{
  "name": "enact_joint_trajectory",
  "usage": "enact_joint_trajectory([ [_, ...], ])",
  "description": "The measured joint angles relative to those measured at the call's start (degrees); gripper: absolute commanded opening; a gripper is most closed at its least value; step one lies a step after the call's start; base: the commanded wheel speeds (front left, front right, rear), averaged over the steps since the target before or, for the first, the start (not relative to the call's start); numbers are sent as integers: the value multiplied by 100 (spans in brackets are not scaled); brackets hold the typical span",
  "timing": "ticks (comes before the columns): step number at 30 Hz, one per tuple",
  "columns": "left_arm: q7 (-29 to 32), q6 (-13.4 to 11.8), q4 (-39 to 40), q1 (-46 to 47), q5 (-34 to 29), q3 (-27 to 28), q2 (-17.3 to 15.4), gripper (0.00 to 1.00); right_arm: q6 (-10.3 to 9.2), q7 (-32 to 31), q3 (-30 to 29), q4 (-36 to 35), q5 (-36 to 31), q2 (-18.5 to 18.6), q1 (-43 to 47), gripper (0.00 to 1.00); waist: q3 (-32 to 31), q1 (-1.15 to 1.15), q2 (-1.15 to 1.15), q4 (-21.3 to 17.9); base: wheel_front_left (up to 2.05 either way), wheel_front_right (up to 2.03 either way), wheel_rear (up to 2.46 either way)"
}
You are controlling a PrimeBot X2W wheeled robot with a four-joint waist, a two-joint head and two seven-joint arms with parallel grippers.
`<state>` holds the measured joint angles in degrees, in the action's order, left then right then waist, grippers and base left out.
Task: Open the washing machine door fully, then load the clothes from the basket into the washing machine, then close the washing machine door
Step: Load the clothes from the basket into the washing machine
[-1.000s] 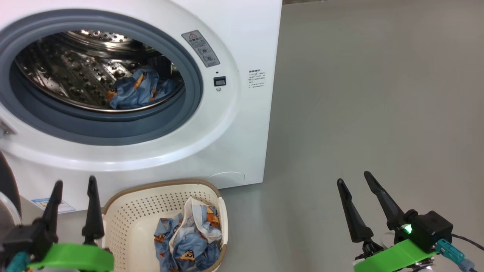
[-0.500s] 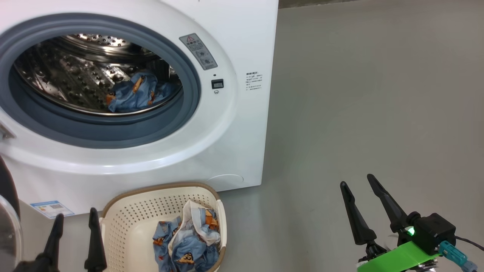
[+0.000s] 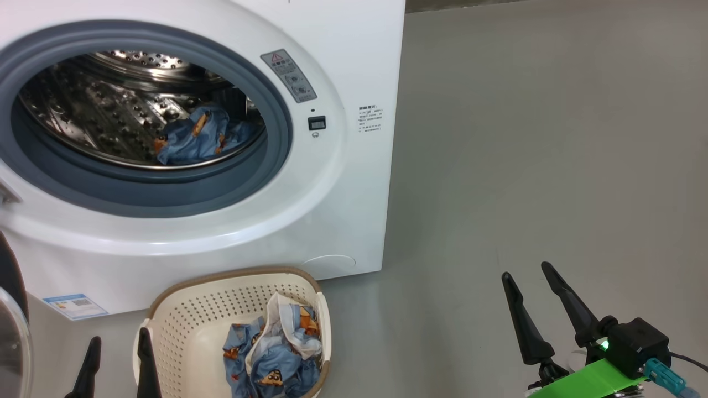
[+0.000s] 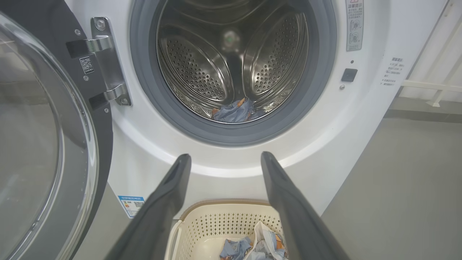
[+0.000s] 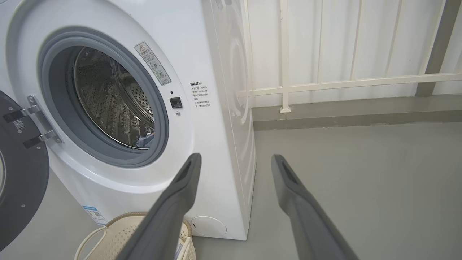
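**Loading stage, with the door open.** The washing machine (image 3: pixel 343 182) serves as the landmark. Its washing machine door (image 4: pixel 39 137) stands swung wide on the hinge (image 4: pixel 108 65) side of the machine's opening, so the first step reads as done. The basket (image 3: pixel 182 326) sits just in front of the machine's base, below the opening. The clothes are divided: one piece (image 3: pixel 193 138) lies low in the machine's drum (image 3: pixel 99 105), and a crumpled bundle (image 3: pixel 276 354) fills the basket end away from the machine's hinge.

The left gripper (image 3: pixel 120 337) hovers before the machine at the basket's hinge-side rim, jaws spread and empty. The right gripper (image 3: pixel 525 271), likewise spread and empty, hangs off the machine's free side.

The step in hand is judged to be fetching the second piece. The next move calls for lowering a gripper into the basket, pinching the bundle, and lifting it over the machine's lip.

The surface is a smooth grey floor (image 3: pixel 525 138). A pale panelled wall (image 5: pixel 361 36) with a white rail (image 5: pixel 343 82) runs behind the machine.
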<state>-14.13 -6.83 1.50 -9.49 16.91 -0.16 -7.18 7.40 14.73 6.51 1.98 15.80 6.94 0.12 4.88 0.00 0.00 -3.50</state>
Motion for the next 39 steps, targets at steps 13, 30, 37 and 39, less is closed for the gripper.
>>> enact_joint_trajectory([
  [13, -9, 27, 27, 20, -108, -1, 38, 100, 0, 0, -118, -10, -10, -1, -1, 100, 255, 0, 0, 36, 0, 0, 0],
  [30, -49, 437, -725, 1342, -165, -253, 36, 100, 0, 0, -104, -7, -10, -73, -282, 100, 1051, 0, 0, -83, 0, 0, 0],
  [37, -49, 745, -1501, 2155, -157, -320, 40, 100, 0, 0, -122, -81, -37, -133, -514, 100, 1602, 0, 0, -139, 0, 0, 0],
  [39, -49, 813, -1735, 2438, -159, -325, 32, 100, 0, 0, -146, -98, -115, -144, -606, 100, 1784, 0, 0, -158, 0, 0, 0],
])
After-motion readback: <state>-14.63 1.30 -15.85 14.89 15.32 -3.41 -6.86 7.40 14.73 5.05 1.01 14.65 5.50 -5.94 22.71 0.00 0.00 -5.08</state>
